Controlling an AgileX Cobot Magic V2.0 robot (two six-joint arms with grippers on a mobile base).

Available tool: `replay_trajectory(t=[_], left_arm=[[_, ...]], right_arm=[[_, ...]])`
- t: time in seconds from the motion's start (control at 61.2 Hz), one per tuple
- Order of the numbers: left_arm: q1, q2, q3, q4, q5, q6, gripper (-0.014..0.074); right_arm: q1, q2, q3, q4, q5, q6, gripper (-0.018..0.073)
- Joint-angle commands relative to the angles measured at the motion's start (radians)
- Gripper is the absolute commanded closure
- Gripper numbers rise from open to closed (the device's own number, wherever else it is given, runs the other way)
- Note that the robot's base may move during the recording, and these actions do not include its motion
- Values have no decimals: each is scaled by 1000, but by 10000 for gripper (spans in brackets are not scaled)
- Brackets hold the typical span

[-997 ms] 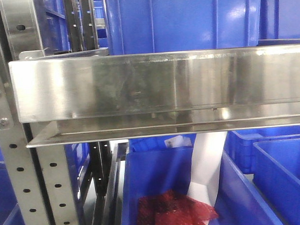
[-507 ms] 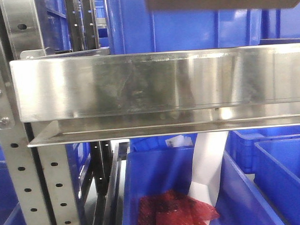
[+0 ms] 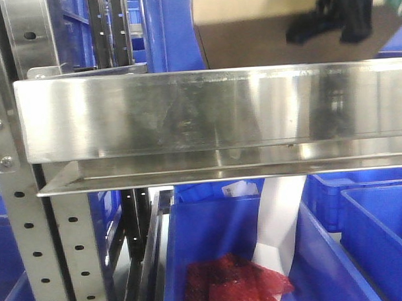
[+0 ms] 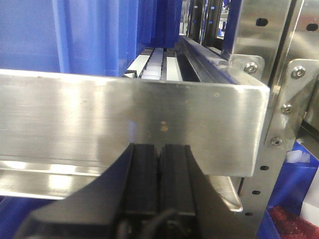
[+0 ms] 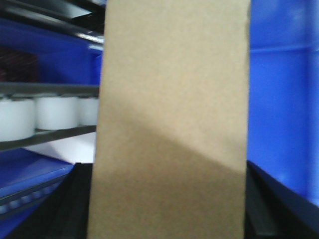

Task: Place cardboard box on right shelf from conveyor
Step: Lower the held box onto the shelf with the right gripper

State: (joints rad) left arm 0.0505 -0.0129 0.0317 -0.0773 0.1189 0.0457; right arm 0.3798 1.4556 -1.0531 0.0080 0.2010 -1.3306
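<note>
Tan cardboard box now hangs lower above the shiny stainless-steel shelf lip, the right gripper clasping it; the left gripper is clenched, empty.

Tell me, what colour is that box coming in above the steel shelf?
Plain tan, unmarked; the cardboard box shows best in the right wrist view.

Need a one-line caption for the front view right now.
Right gripper holds the cardboard box above the steel shelf.
</note>
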Motion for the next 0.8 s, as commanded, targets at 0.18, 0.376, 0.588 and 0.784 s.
replay_trajectory(t=[0.18,0.376,0.588,0.784], left_arm=[[-1,-14,9,-6,-85,0,712],[-1,-14,9,-6,-85,0,712],[-1,-14,9,-6,-85,0,713],[-1,-14,9,-6,-85,0,713]], right_arm=[[-16,28,-40,56,-101,-8,279],[-16,30,-40,129,-101,-6,30],[-16,15,-40,164,-90,32,-76],[-16,-34,-40,217,-65,105,-76]])
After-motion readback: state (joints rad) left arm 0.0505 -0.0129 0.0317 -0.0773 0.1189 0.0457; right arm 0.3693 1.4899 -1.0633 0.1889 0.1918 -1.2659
